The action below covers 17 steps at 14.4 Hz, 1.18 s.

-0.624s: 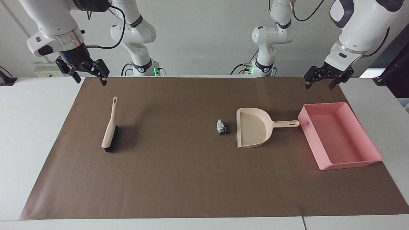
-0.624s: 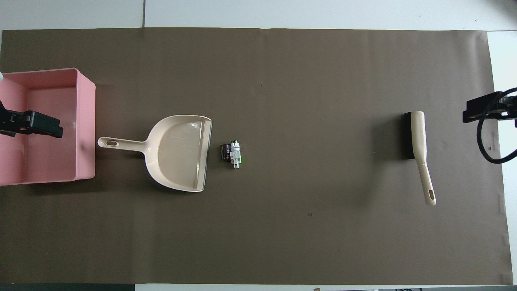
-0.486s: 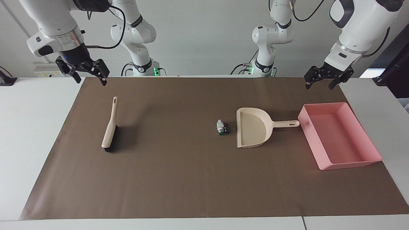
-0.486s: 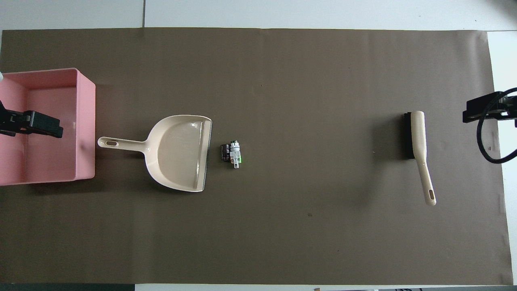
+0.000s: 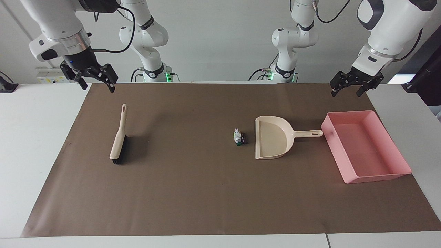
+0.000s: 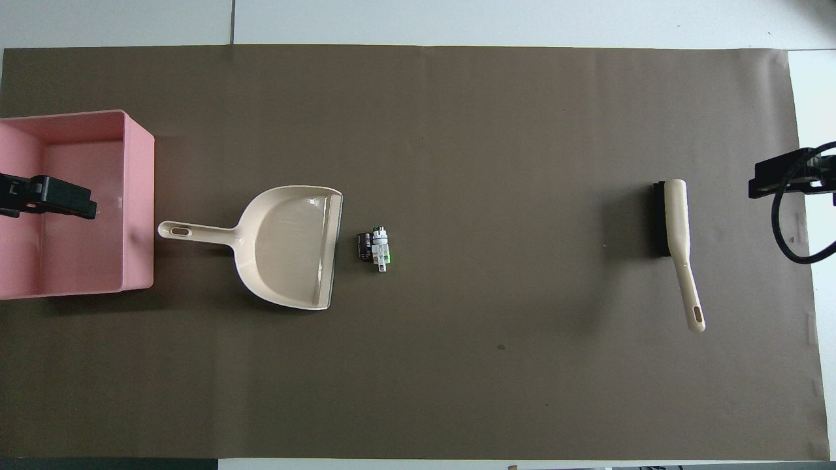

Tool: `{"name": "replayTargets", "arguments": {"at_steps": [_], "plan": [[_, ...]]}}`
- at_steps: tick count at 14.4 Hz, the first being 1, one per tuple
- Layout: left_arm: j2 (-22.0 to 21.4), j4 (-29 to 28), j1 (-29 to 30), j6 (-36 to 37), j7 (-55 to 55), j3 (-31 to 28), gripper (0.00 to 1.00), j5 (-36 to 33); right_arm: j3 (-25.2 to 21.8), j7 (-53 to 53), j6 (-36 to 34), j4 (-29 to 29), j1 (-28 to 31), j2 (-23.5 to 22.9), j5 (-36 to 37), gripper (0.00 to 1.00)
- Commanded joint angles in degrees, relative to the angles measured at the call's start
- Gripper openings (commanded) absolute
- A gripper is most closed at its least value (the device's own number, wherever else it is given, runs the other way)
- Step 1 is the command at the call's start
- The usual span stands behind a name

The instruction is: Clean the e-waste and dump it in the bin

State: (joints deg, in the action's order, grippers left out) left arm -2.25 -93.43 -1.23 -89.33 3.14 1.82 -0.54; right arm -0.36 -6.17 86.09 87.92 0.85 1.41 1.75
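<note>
The e-waste lies on the brown mat beside the dustpan's open mouth: a white bit with a green end (image 5: 237, 137) (image 6: 381, 248) and a small black block (image 5: 244, 138) (image 6: 364, 247), touching each other. The beige dustpan (image 5: 272, 137) (image 6: 287, 245) lies flat, its handle pointing at the pink bin (image 5: 375, 178) (image 6: 140, 209), which looks empty. My left gripper (image 5: 346, 90) (image 6: 39, 196) is open, raised over the mat's edge by the bin. My right gripper (image 5: 98, 84) (image 6: 787, 177) is open, raised over the mat's edge near the brush.
A beige hand brush with black bristles (image 5: 119, 137) (image 6: 676, 222) lies on the mat toward the right arm's end, handle toward the robots. The brown mat (image 5: 193, 193) covers most of the white table.
My left gripper has drifted a little toward its own end of the table. The right gripper and all objects have not moved.
</note>
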Motion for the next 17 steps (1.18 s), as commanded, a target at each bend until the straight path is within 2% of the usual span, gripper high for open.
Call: {"name": "replayTargets", "arguments": {"at_steps": [1,2,4,7,10,12,14,17], "plan": [[-1.4,-1.4,0.4,-1.2,0.7,0.3,0.99,-0.5,0.1,0.5,0.0,2.4,0.5,1.5,-0.8,1.00],[-1.4,-1.4,0.4,-1.2,0.7,0.3,0.99,-0.5,0.1,0.3,0.7,2.8,0.5,1.6,-0.8,1.00],[-1.4,-1.5,0.4,-1.2,0.7,0.2,0.99,-0.6,0.1,0.3,3.4,7.2,0.8,3.4,-0.9,1.00],[-1.4,-1.8,0.5,-0.6,0.3,0.1,0.99,-0.6,0.1,0.4,17.0,25.0,0.7,11.0,-0.9,1.00],[-1.3,-1.7,0.4,-2.5,0.7,0.2,0.99,-1.0,-0.2,0.3,22.7,32.0,1.8,11.2,-0.9,1.00],[-1.2,-1.8,0.6,-5.1,2.7,0.0,0.99,-1.0,-0.2,0.5,26.6,36.6,4.9,10.3,-0.9,1.00],[-1.3,-2.0,0.6,-5.0,13.2,0.0,0.99,-1.0,-0.2,0.6,29.5,40.1,5.7,9.7,-1.0,1.00],[-1.0,-2.1,0.6,-5.6,29.5,0.1,0.99,-1.0,-0.3,2.8,34.2,44.4,7.0,7.7,-6.5,1.00]]}}
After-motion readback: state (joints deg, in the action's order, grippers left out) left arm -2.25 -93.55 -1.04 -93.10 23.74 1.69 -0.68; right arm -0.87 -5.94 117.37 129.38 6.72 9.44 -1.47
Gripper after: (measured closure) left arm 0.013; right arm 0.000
